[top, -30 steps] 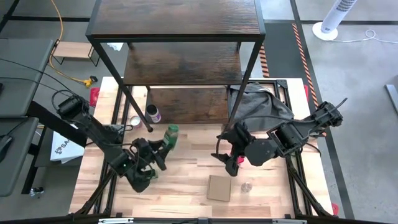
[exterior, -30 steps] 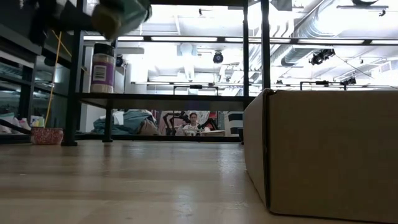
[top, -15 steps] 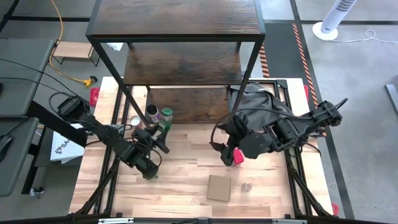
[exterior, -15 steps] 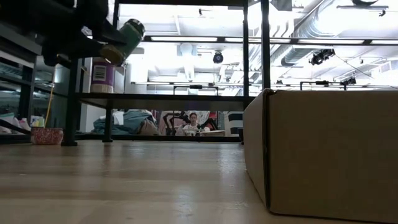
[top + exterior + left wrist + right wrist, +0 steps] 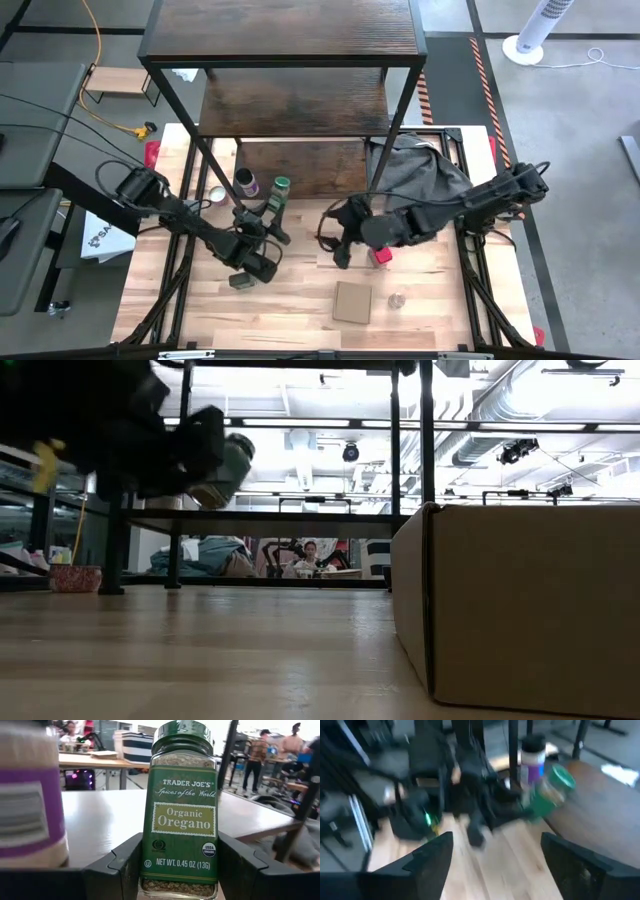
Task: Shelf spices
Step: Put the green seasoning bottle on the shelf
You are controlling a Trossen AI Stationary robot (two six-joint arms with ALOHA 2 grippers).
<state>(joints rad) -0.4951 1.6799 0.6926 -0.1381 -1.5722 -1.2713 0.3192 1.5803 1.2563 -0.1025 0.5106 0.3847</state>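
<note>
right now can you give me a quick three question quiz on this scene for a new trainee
1. True or false: the left hand grips the oregano jar.
2. Which jar stands next to it on the shelf? A purple-labelled jar B blue jar
3. What is printed largest on the green label?

Key: 1 true. 2 A, the purple-labelled jar. 3 Organic Oregano.

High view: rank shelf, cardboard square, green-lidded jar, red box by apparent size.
1. shelf, by far the largest.
2. cardboard square.
3. green-lidded jar, held in the left hand, and red box on the table: look alike in size; the jar is raised nearer the camera, so no ranking.
</note>
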